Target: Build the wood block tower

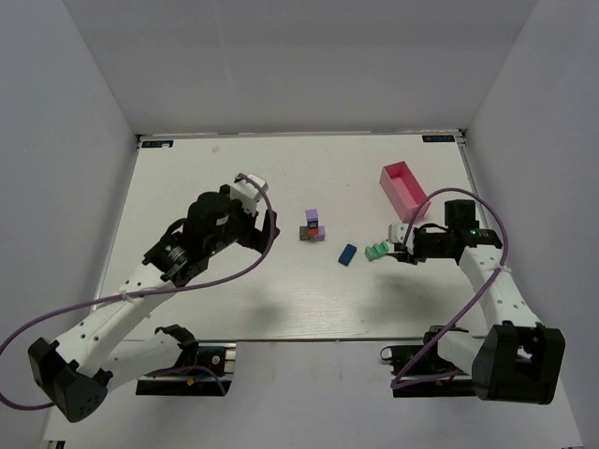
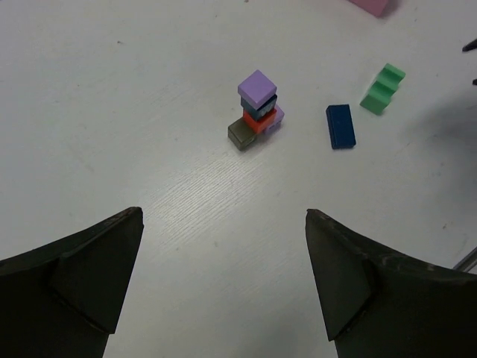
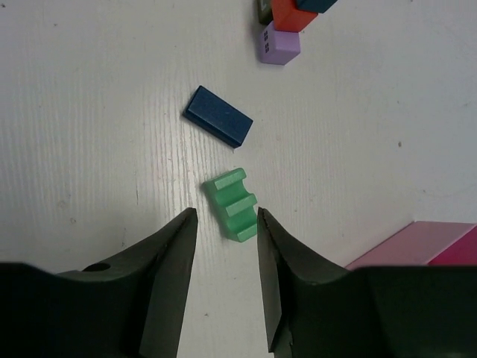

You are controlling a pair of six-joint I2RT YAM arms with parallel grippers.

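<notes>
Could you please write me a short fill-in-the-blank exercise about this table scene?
The flat block between the tower and the green block is ___.
The right claw, open, is nearest the ___ block.
The left claw holds ___.
The tray on the right is ___.
Missing words: blue, green, nothing, pink.

White table (image 1: 374,299) with a faint wood grain, boxed in by plain pale grey walls (image 1: 299,56) at the back, left and right. Soft, even light, dim blurred shadows on the tabletop.
</notes>
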